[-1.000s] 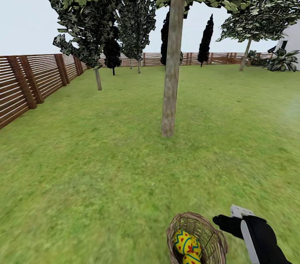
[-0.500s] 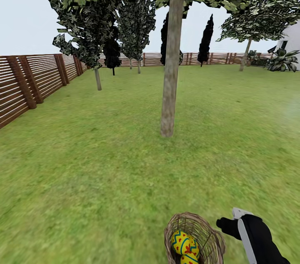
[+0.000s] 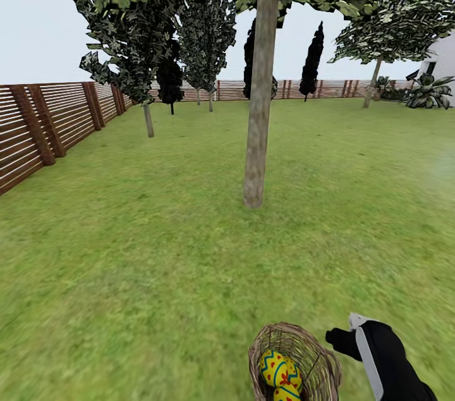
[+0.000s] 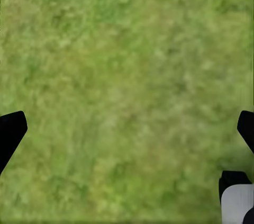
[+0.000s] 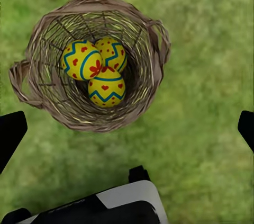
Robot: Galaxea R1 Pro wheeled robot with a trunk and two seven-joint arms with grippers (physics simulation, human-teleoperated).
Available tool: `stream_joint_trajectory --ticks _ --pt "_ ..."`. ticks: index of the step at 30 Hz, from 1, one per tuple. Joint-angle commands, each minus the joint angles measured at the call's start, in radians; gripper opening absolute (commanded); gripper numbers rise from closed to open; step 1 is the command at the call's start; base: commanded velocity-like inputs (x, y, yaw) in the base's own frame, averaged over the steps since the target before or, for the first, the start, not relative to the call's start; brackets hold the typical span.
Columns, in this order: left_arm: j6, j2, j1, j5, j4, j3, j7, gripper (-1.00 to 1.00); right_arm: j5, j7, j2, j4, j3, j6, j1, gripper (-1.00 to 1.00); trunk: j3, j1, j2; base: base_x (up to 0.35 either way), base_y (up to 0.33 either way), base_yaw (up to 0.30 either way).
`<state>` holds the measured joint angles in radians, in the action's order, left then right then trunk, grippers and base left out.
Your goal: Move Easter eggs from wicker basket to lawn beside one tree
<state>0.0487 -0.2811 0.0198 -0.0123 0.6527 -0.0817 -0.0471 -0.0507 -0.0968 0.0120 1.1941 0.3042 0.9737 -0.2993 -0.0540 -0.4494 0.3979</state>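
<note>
The work stands at its very first step: all three eggs [image 5: 98, 70] lie together in the bottom of the basket [image 5: 153, 38], none yet lifted. The right pincer [image 5: 127, 123] hangs over the grass just beside the basket, its tips spread wide and holding nothing; the basket sits ahead of it, off to one side of the gap between the tips. In the head view the right pincer [image 3: 341, 341] is close by the basket's rim [image 3: 292, 329]. The next move, by this reading, calls for shifting the pincer until it stands straight over one egg, then lowering it inside the rim without catching the woven wall. The eggs touch one another, so closing on one may nudge the rest.

The left pincer [image 4: 127, 128] is also spread, with bare grass below it.

The lawn [image 3: 126, 249] is flat, mottled green. The nearest tree [image 3: 256, 135] stands well ahead of the right pincer, beyond the basket. A slatted wooden fence [image 3: 38, 129] bounds the garden, and a white house corner [image 3: 442, 59] shows far off.
</note>
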Motion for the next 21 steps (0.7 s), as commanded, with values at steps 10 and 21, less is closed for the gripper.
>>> stream_joint_trajectory --ticks 10,21 --pt "-0.009 0.0 0.001 -0.001 0.124 -0.006 -0.004 1.0 -0.004 -0.009 0.002 -0.04 0.001 0.001 -0.024 1.0 -0.002 -0.001 0.002 0.0 0.0 0.0" --pt "-0.012 0.0 0.002 0.006 0.204 -0.007 -0.004 1.0 -0.003 -0.01 0.001 -0.055 0.001 0.0 -0.04 1.0 -0.024 -0.027 0.051 0.0 0.0 0.0"
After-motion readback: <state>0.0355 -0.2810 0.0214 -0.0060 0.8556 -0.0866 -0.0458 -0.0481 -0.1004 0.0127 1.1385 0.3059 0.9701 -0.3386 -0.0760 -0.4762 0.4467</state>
